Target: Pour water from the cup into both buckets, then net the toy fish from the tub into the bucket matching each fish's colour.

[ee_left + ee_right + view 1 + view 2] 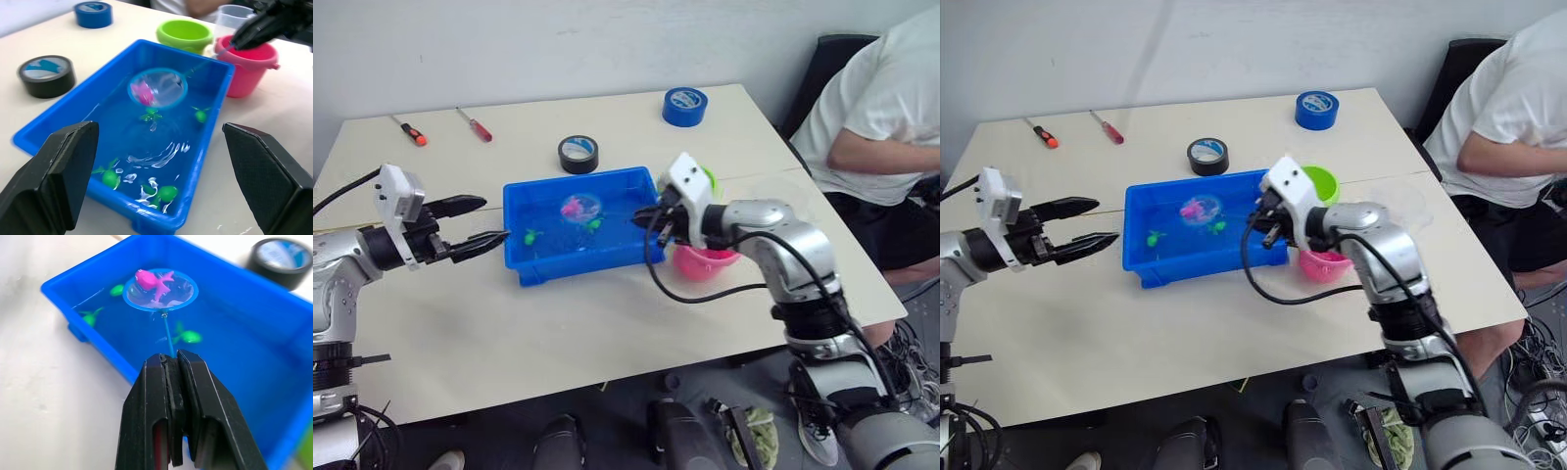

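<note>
1. Right pincer [173,363] is pinching the net [160,290] by its handle, hoop over the blue tub [524,269] with a pink fish [152,280] sitting in the mesh.
2. Left pincer [481,223] is spread wide, just off the tub's left end.
3. Green fish [111,177] float in the tub on the tabletop [489,333]; pink bucket [249,68] and green bucket [185,34] stand beside its right end.

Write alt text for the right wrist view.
The right claw, shut on the net, holds its hoop with a pink fish inside over the blue tub. Green fish lie in the water.
</note>
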Available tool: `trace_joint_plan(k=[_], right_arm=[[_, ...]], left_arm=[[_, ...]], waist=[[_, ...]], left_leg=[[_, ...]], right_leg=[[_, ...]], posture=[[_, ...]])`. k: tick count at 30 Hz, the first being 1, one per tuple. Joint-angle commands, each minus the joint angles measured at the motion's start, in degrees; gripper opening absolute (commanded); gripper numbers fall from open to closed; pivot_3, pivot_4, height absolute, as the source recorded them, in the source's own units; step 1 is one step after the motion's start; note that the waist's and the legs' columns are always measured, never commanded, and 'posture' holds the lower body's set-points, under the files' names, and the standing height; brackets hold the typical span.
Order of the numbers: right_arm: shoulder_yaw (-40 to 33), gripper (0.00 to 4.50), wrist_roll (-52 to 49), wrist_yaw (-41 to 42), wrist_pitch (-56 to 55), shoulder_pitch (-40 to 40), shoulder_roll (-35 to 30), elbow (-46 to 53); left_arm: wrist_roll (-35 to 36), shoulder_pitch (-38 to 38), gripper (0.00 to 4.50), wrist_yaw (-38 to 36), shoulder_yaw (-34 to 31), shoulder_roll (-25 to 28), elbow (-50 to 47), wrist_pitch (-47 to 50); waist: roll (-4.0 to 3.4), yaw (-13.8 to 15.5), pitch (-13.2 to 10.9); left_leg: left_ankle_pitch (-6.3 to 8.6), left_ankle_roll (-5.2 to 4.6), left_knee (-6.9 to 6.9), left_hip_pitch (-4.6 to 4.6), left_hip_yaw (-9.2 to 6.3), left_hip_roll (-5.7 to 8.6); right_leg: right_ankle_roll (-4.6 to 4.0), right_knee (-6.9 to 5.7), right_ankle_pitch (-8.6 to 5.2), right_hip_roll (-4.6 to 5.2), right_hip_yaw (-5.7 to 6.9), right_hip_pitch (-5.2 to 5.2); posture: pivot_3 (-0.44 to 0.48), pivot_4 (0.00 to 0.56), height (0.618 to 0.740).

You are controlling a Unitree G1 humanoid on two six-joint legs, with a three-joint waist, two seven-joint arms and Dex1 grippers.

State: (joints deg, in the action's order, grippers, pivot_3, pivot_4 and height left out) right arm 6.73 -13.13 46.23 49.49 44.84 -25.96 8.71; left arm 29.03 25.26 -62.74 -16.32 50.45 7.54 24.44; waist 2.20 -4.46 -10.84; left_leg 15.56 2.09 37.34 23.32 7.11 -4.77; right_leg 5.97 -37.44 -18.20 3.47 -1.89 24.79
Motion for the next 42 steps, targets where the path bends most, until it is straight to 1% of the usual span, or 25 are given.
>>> trace_joint_plan(k=[1,2,5,10,13,15,17,20,22,27,30,32,36,42], right_arm=[[-6.0,0.00,-3.1,1.1,-1.0,-2.3,-4.6,6.7],[-7.1,0.00,-3.7,1.1,-0.8,-3.0,-5.7,7.7],[-13.3,0.00,-6.1,2.0,0.7,-6.7,-12.0,12.1],[-21.2,0.00,-9.8,1.6,3.8,-12.7,-19.2,17.9],[-30.0,0.00,-11.4,1.5,7.5,-20.5,-23.7,23.7],[-33.4,0.00,-12.5,1.2,9.0,-24.2,-25.1,26.2],[-34.8,0.00,-13.7,0.6,9.4,-26.0,-25.7,27.4],[-36.9,0.00,-11.7,0.6,7.6,-32.4,-27.8,29.5],[-36.5,0.00,-10.1,0.4,5.2,-35.5,-28.7,30.4],[-31.1,0.00,-2.9,-1.4,-5.4,-40.7,-31.1,29.4],[-28.0,0.00,4.6,-2.1,-15.1,-44.6,-33.9,27.4],[-27.2,0.00,7.4,-2.6,-19.5,-45.8,-34.6,26.5],[-25.3,0.00,17.6,-3.7,-33.2,-50.2,-37.8,24.7],[-25.5,0.00,27.4,-6.3,-43.8,-51.7,-39.1,22.3]], left_arm=[[0.7,2.6,4.42,-1.9,1.6,-0.2,-1.7,-0.5],[0.9,3.1,4.42,-2.2,2.0,-0.4,-1.7,-0.4],[1.5,6.1,4.42,-3.6,4.2,-1.7,-1.7,0.3],[1.7,9.2,4.42,-5.6,5.9,-3.2,-0.4,1.0],[1.2,11.3,4.42,-6.9,7.1,-4.3,1.5,0.7],[0.5,12.3,4.42,-7.3,7.5,-4.9,3.1,0.0],[0.0,12.8,4.42,-7.7,7.7,-5.2,4.1,-0.6],[-0.6,14.7,4.42,-8.5,8.5,-6.0,6.8,-1.9],[-0.9,15.5,4.42,-9.2,8.9,-6.2,7.8,-2.4],[-1.6,16.6,4.42,-10.4,9.4,-6.4,9.8,-3.4],[-2.0,16.9,4.42,-10.8,9.7,-6.4,10.5,-3.9],[-2.2,17.1,4.42,-11.1,9.7,-6.5,11.0,-4.1],[-2.7,17.5,4.42,-11.4,9.9,-6.5,11.9,-4.9],[-3.1,17.9,4.42,-11.7,10.2,-6.7,13.0,-5.8]], waist=[[0.00,0.2,0.0],[-0.01,0.3,0.0],[-0.02,0.6,0.0],[-0.03,1.3,0.0],[-0.03,1.7,0.0],[-0.03,2.3,0.0],[-0.03,2.2,0.0],[-0.03,2.4,0.0],[-0.03,2.7,0.0],[-0.03,2.8,0.0],[-0.03,2.8,0.0],[-0.03,2.8,0.0],[-0.03,2.9,0.0],[-0.03,2.8,0.0]], left_leg=[[0.00,0.00,-0.01,0.00,-0.01,-0.01],[0.00,0.00,-0.01,0.00,-0.01,0.00],[-0.01,0.00,-0.01,-0.01,0.01,0.00],[-0.01,0.00,0.00,-0.03,0.01,-0.01],[-0.02,-0.01,0.00,-0.03,-0.02,0.00],[-0.02,-0.01,0.02,-0.03,-0.05,0.02],[-0.01,-0.02,0.09,-0.05,-0.02,0.03],[-0.04,-0.07,0.11,-0.06,-0.06,0.03],[-0.04,-0.07,0.12,-0.07,-0.08,0.03],[-0.03,-0.10,0.20,-0.05,-0.07,0.08],[-0.03,-0.10,0.21,-0.06,-0.09,0.08],[-0.03,-0.10,0.23,-0.05,-0.10,0.09],[-0.04,-0.09,0.29,-0.04,-0.09,0.08],[-0.09,0.00,0.40,-0.04,-0.08,0.08]], right_leg=[[0.00,0.02,0.00,-0.02,0.00,0.00],[0.00,0.02,0.00,-0.01,0.00,0.00],[0.00,0.01,0.00,-0.03,-0.02,0.00],[0.00,0.04,0.00,-0.07,-0.05,-0.02],[0.00,0.05,0.00,-0.08,-0.05,-0.05],[0.00,0.08,0.00,-0.07,-0.05,-0.09],[0.04,0.07,0.02,-0.07,-0.09,-0.10],[0.08,0.06,0.05,-0.09,-0.10,-0.14],[0.08,0.06,0.04,-0.10,-0.10,-0.15],[0.11,0.06,0.06,-0.09,-0.14,-0.19],[0.12,0.07,0.06,-0.10,-0.13,-0.20],[0.12,0.07,0.06,-0.11,-0.13,-0.21],[0.12,0.05,0.07,-0.11,-0.12,-0.21],[0.14,0.03,0.08,-0.11,-0.12,-0.24]], posture=[[0.000,0.150,0.731],[0.000,0.150,0.731],[0.000,0.150,0.731],[0.000,0.150,0.731],[0.000,0.150,0.731],[0.000,0.150,0.731],[0.000,0.150,0.731],[0.000,0.150,0.731],[0.000,0.150,0.731],[0.000,0.150,0.731],[0.000,0.150,0.731],[0.000,0.150,0.731],[0.000,0.150,0.731],[0.000,0.150,0.731]])
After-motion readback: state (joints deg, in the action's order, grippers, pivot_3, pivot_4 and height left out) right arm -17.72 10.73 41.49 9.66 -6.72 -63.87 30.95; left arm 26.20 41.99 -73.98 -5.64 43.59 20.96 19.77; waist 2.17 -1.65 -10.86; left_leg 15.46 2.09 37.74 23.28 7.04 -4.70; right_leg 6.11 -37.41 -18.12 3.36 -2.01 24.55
